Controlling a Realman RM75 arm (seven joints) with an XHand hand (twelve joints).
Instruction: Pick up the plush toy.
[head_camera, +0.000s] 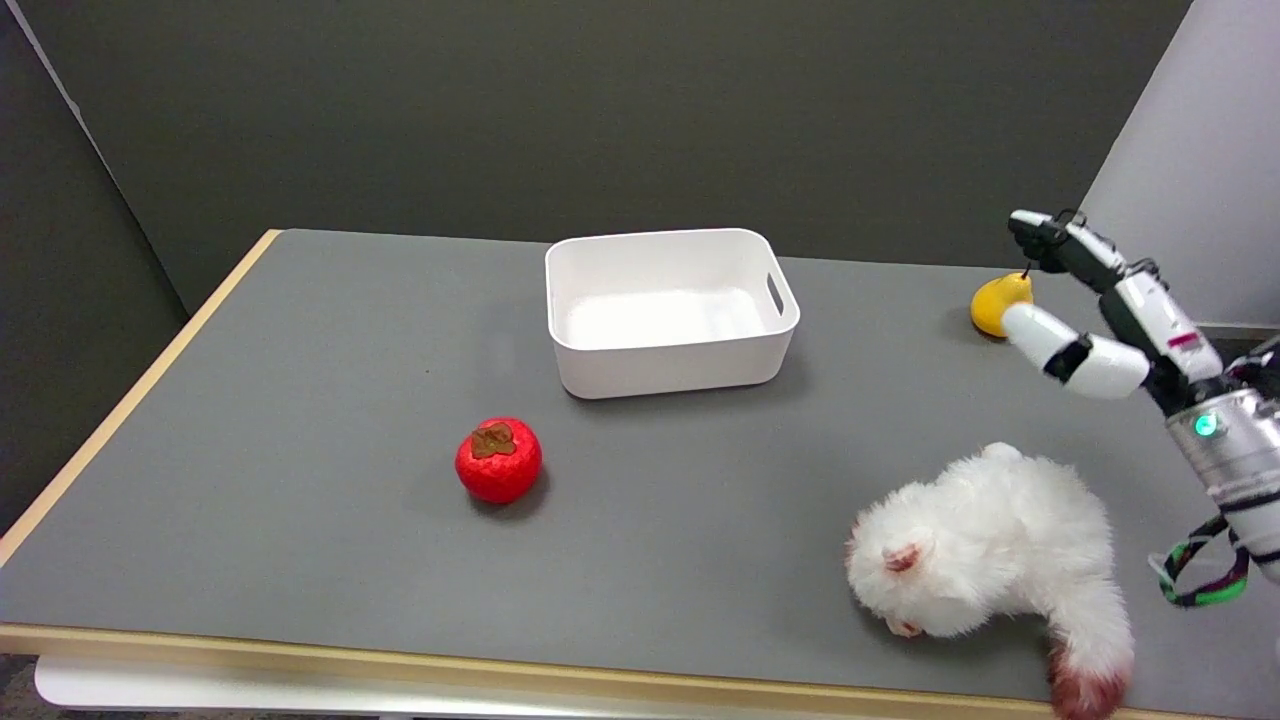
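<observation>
Right hand (1105, 310): your hand hangs in the air over the table's right side, fingers spread apart and holding nothing. It touches no object.
Fingers (1050, 245): the upper ones reach toward the far left, their tips above the pear from this view; whether they are near it in depth you cannot tell.
Plush toy (990, 560): your target lies on the table (300, 400) at the near right, white and fluffy, with a reddish tail tip at the near edge. It sits below and nearer than your hand, well apart from it.
Pear (993, 303): yellow, at the far right of the table.
Bin (668, 310): white, toward the far middle.
Red fruit (498, 460): left of the plush toy, near the centre.
</observation>
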